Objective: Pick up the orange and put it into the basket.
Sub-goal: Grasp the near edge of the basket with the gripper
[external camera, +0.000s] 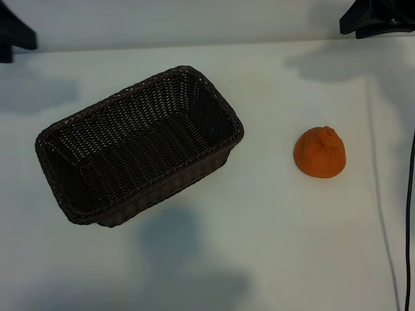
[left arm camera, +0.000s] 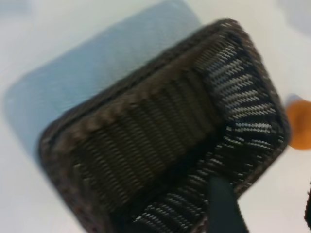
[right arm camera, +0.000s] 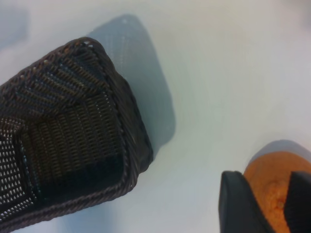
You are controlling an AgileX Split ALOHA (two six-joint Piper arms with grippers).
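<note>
Item: orange [external camera: 320,153]; small, rough-skinned, knobby bump uppermost; resting on the white worktop [external camera: 272,246], well apart from the basket and to its right in the exterior view; not yet lifted, so the task appears to be at its start.

Item: basket [external camera: 139,146]; dark brown wicker, rectangular, braided rim, sloping sides; set at a slant on the worktop, mouth up, nothing visible inside; the open top leaves it ready to receive a drop from above.

Item: right tool [right arm camera: 265,206]; seen in its own wrist view and at the top right edge of the exterior view; two dark fingers [right arm camera: 238,204] stand spread with the orange between them, apparently above the fruit; whether they touch the skin cannot be told; placement reads as lining up for a pinch across the fruit's width.

Item: left tool [left arm camera: 272,213]; one dark finger shows at the edge of its wrist view, over the basket's near wall; jaws parted, holding nothing; moving, kept on the basket side and clear of the fruit.

Item: black cable [external camera: 408,220]; runs along the worktop's right edge.
</note>
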